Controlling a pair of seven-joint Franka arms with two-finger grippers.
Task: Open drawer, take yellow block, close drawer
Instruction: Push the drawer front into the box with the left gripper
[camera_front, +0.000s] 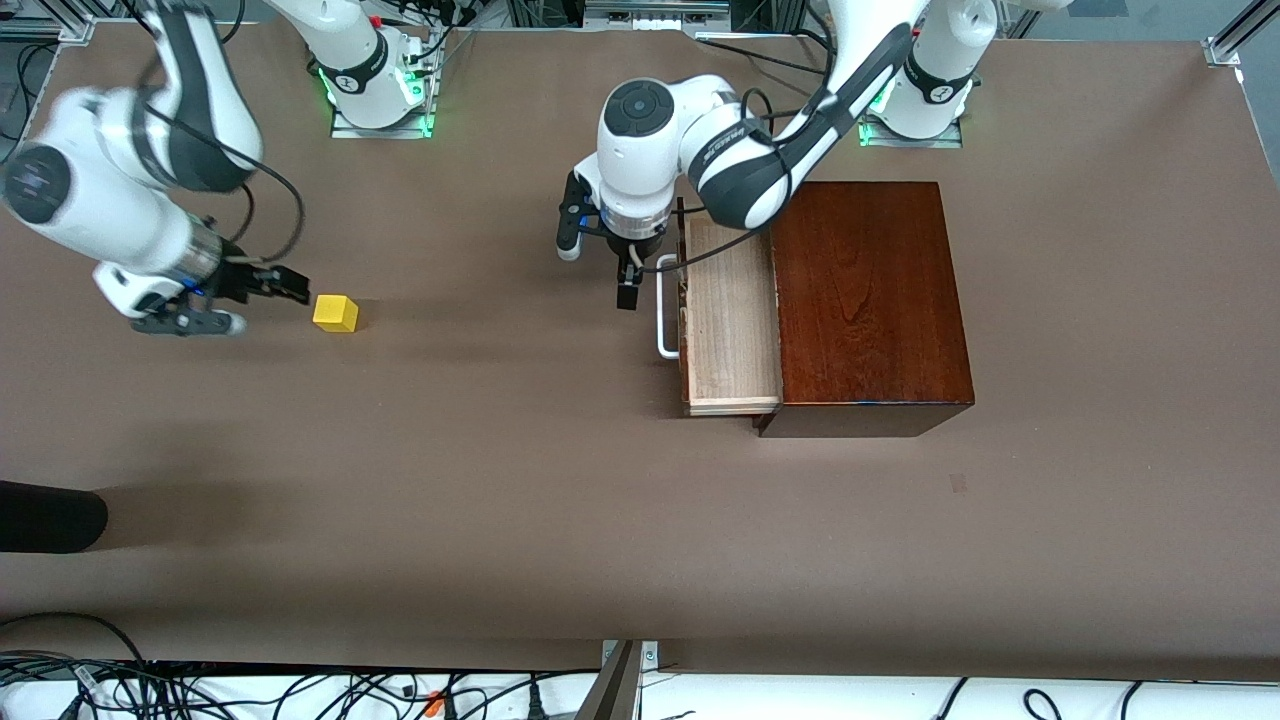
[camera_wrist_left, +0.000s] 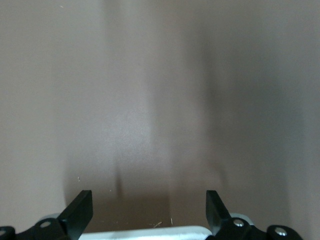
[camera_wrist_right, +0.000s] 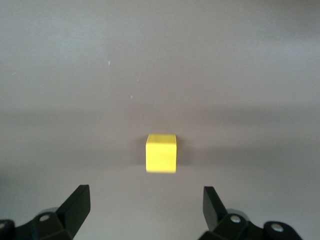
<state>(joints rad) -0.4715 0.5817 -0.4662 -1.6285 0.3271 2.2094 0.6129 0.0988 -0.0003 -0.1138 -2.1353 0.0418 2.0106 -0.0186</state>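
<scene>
The yellow block (camera_front: 335, 313) sits on the brown table toward the right arm's end. My right gripper (camera_front: 268, 303) is open and empty, well higher than the block and apart from it. In the right wrist view the block (camera_wrist_right: 161, 153) lies ahead of the open gripper (camera_wrist_right: 145, 190), outside the fingers. The drawer (camera_front: 730, 315) of the dark wooden box (camera_front: 870, 300) is pulled partly out, and its pale inside shows nothing in it. My left gripper (camera_front: 600, 268) is open at the white handle (camera_front: 666, 315). The handle (camera_wrist_left: 145, 233) shows between the fingers (camera_wrist_left: 80, 210), ungripped.
A dark rounded object (camera_front: 50, 517) pokes in at the table's side edge, at the right arm's end. Cables (camera_front: 300, 695) lie past the edge nearest the front camera. The arm bases (camera_front: 380, 100) stand at the edge farthest from the camera.
</scene>
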